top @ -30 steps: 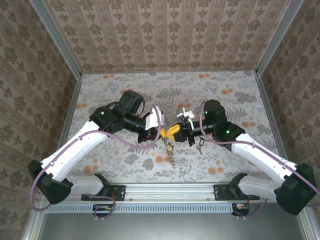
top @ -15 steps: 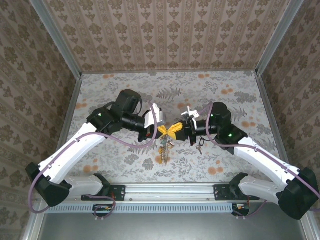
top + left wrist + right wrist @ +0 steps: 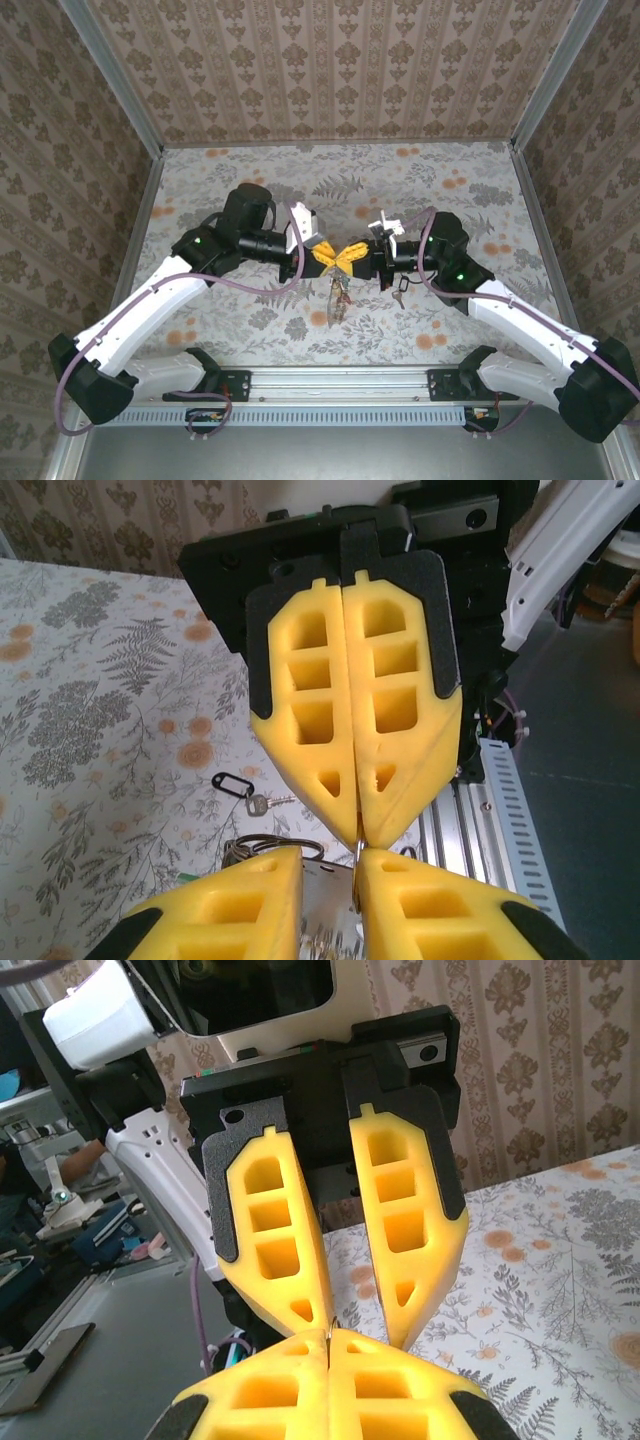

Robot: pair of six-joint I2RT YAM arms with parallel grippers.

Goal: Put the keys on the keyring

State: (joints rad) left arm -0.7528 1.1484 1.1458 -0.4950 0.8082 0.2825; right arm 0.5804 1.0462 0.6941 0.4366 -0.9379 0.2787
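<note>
Over the middle of the bench (image 3: pixel 250 180), raised and meeting tip to tip: left gripper (image 3: pixel 325 256) and right gripper (image 3: pixel 350 258). Right gripper: pressed fully together, pinching a thin wire edge of the keyring (image 3: pixel 337 285) at the very tips. Left gripper: parted narrowly, a slim gap between its 2 yellow fingers (image 3: pixel 305 1260), tips right at the ring. Below the meeting point, hanging down: the keyring with a small bunch of keys (image 3: pixel 339 303), colours too small to tell. Right of centre on the bench, lying flat: 1 silver key with a black tag (image 3: pixel 258 802).
</note>
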